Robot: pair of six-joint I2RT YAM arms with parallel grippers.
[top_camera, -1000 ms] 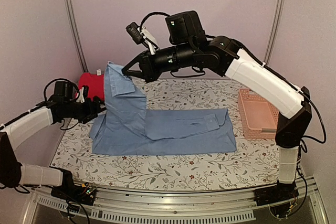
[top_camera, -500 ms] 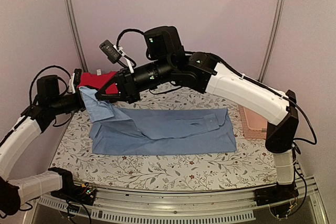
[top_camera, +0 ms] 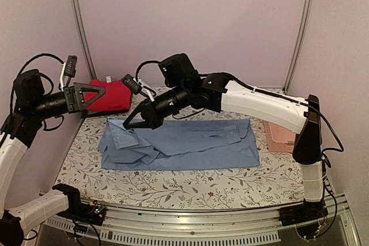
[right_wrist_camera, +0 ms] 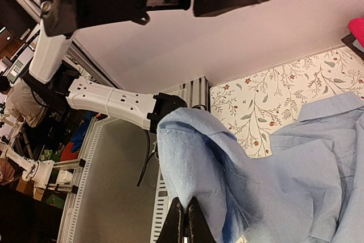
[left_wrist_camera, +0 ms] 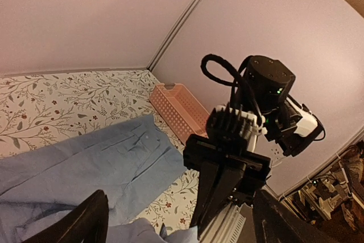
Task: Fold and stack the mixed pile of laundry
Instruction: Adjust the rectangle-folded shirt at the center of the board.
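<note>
The light blue shirt [top_camera: 196,141] lies spread flat across the floral tablecloth, its left part bunched in folds. My right gripper [top_camera: 128,124] is high over that left end and shut on a fold of the shirt [right_wrist_camera: 216,163], the fingertips [right_wrist_camera: 183,227] pinched together on the cloth. A red garment [top_camera: 113,94] lies folded at the back left; in the right wrist view only its edge [right_wrist_camera: 357,29] shows. My left gripper [top_camera: 101,91] hangs raised in front of the red garment, open and empty. In the left wrist view its fingers [left_wrist_camera: 85,223] frame the right gripper [left_wrist_camera: 219,194] and the shirt [left_wrist_camera: 96,163].
A pink slatted basket [top_camera: 283,133] stands at the right edge of the table, behind the right arm's upright link; it also shows in the left wrist view, basket [left_wrist_camera: 179,106]. Bare tablecloth [top_camera: 190,188] runs along the front. Metal posts stand at both back corners.
My right gripper has come down and leftward with the lifted shirt part, still holding it well above the shirt's left end. My left arm has risen and drawn back from the shirt, staying open.
</note>
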